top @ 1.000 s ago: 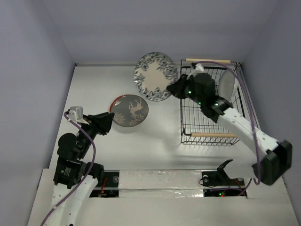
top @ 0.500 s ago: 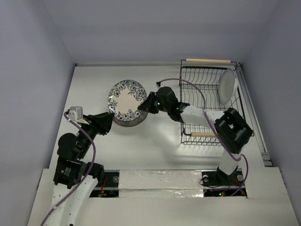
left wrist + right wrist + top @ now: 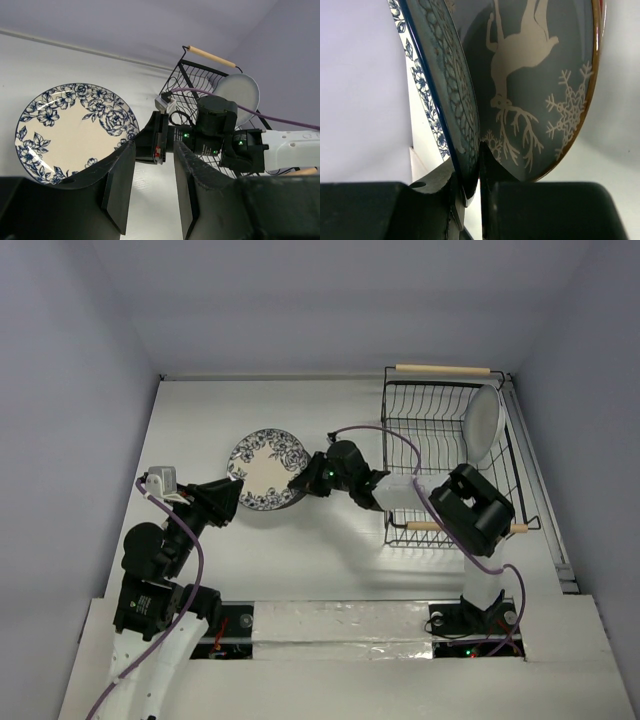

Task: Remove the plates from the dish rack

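Observation:
The white plate with a blue flower rim lies tilted on a dark plate with a pale deer motif and a reddish rim, left of the black wire dish rack. My right gripper is shut on the white plate's right rim; the right wrist view shows that rim pinched between the fingers. One pale plate stands upright at the rack's right side. My left gripper is open and empty, just left of the stacked plates. The left wrist view shows the white plate and rack.
The rack has two wooden rod handles, one at the far end and one at the near end. The right arm's purple cable loops over the rack's left side. Walls enclose the table on the left, back and right.
My right arm has carried the white plate from beside the rack's far left corner down and left, and laid it onto the deer plate. The left arm has not moved.

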Controlling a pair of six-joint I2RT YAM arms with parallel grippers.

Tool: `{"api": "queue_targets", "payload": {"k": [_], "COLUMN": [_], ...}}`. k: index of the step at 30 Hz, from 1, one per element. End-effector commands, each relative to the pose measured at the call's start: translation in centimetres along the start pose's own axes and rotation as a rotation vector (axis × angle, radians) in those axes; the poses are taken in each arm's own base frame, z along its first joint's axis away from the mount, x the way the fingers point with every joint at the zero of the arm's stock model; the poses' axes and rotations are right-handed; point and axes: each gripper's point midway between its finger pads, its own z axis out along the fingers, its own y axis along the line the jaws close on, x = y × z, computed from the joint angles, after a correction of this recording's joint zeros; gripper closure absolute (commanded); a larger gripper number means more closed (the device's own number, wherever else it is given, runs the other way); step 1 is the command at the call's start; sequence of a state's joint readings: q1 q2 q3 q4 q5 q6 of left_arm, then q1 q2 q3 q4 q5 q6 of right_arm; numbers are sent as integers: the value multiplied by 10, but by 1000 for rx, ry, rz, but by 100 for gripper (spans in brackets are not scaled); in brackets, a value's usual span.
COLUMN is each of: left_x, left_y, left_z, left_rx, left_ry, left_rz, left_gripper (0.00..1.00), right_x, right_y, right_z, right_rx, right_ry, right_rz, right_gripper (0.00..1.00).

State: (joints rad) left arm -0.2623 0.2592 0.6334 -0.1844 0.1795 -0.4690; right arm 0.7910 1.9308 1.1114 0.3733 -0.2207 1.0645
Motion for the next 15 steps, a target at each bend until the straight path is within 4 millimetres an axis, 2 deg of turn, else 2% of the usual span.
{"api": "queue_targets", "payload": {"k": [1,5,15], "left_x": [-7,-8,-7], "left_y": [-6,-6,-6], "left_z": [0,0,0], "left_rx": [28,28,29], "left_ry": [-32,-33,-31], "left_rz": [8,8,10], "left_gripper": [66,66,66], "right_x": [-16,-11,1], "right_y": [78,65,39], "right_z": [-18,-20,-20], "right_rx": [-265,-237,-175], "right_ry": [-70,-69,-47], "right_rz": [-36,-31,-26], "right_gripper": [89,80,70]}}
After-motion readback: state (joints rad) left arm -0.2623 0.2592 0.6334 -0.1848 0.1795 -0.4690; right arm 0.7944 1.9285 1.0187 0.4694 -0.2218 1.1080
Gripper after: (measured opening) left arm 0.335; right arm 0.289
